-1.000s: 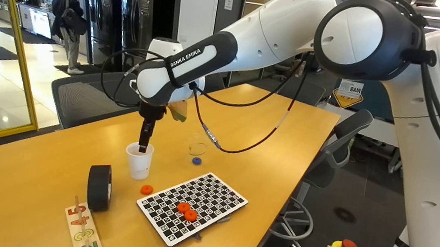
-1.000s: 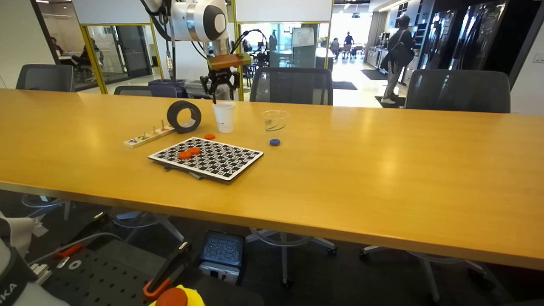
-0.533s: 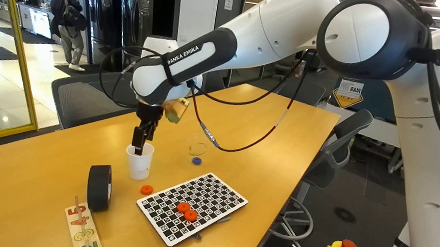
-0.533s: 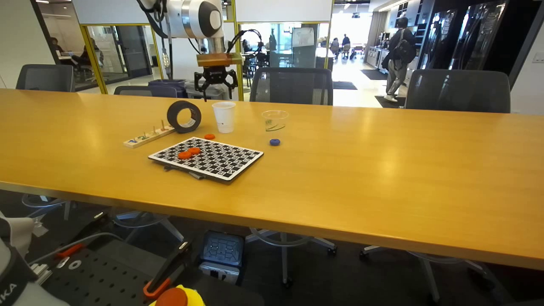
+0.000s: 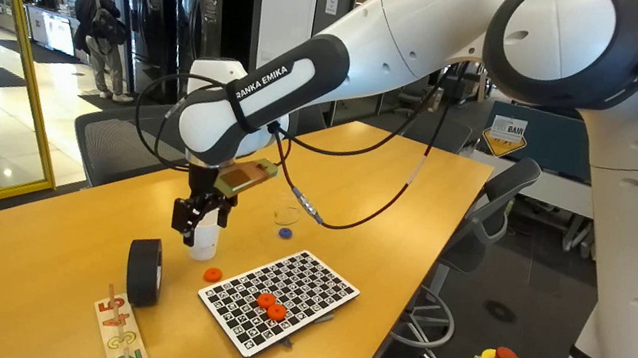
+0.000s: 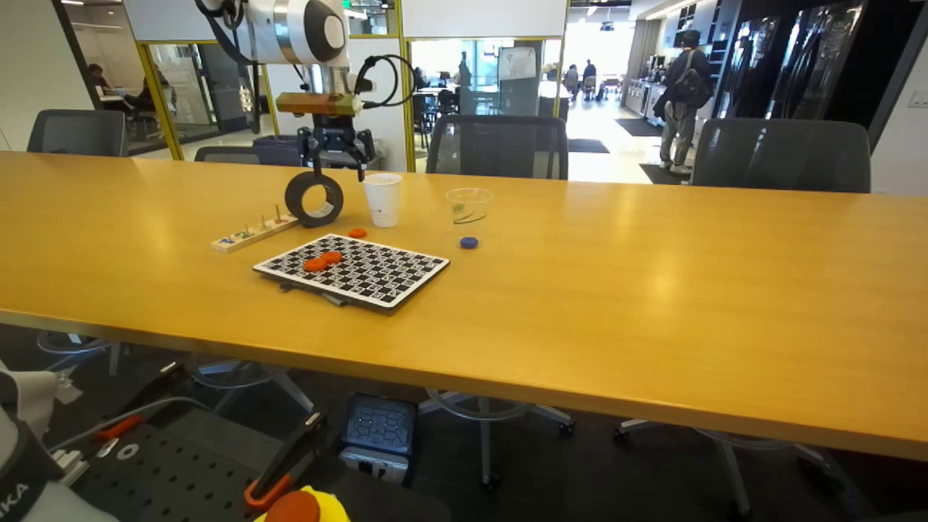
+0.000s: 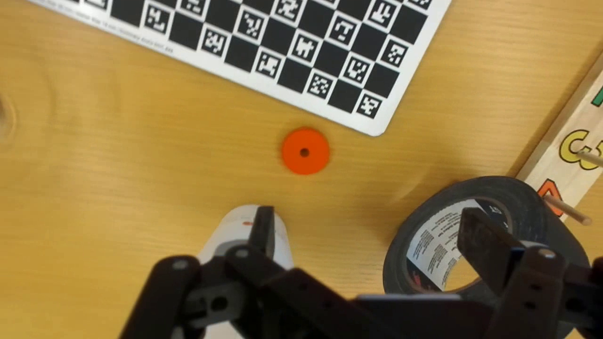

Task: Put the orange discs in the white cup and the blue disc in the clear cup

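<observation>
In an exterior view, blue disc [image 6: 469,243] and clear cup [image 6: 470,206] mid-frame; left, upright white cup [image 6: 383,201], orange discs [image 6: 315,265] (three).

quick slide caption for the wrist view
Open gripper, with an orange disc lying among the checkered board, white cup and black tape roll.

Table [image 6: 652,304], wood-toned, long. Board [image 5: 302,282], black-and-white checkered, white-bordered, lying on the table. Roll of tape [image 5: 141,271], black, standing on its rim; in the wrist view a printed lining [image 7: 435,230] shows inside. Wooden strip [image 5: 121,336], numbered in colours, just beside the roll (upright pegs [image 7: 566,209] rise from it). Chairs [image 6: 779,154], dark, along the far side in an exterior view. Person [image 6: 679,110], standing, seen from behind, with a dark bag [image 6: 692,87]. Two refrigerators [image 5: 196,31], dark, shiny, side by side.
</observation>
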Controlling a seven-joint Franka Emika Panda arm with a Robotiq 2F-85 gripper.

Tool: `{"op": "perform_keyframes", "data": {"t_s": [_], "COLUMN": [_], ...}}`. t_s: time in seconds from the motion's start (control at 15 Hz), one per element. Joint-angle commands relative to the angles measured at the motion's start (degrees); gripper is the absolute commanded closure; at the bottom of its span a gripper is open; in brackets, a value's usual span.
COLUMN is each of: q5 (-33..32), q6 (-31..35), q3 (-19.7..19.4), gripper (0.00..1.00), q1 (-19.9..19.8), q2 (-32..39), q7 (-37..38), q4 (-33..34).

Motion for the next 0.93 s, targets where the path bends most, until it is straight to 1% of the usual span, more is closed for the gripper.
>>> {"op": "perform_keyframes", "data": {"t_s": [0.0,0.2,0.4,0.6,0.87], "q5": [1.37,1.87,1.32,1.99,4.08], "q6": [2.02,4.22,8.36,11.66,13.91], "q3": [-1.82,-2.46,-3.51,-4.25,-4.45], "gripper": [0.00,0.00,0.00,0.00,0.00], "q1": [2.42,2.68,2.72,2.24,1.83], "q2": [-2.96,-1.36,0.72,2.78,5.50], "q7": [9.92,14.64,16.60,16.53,15.52], "q4": [-5.51,-6.90,-7.77,-7.60,-6.48]}}
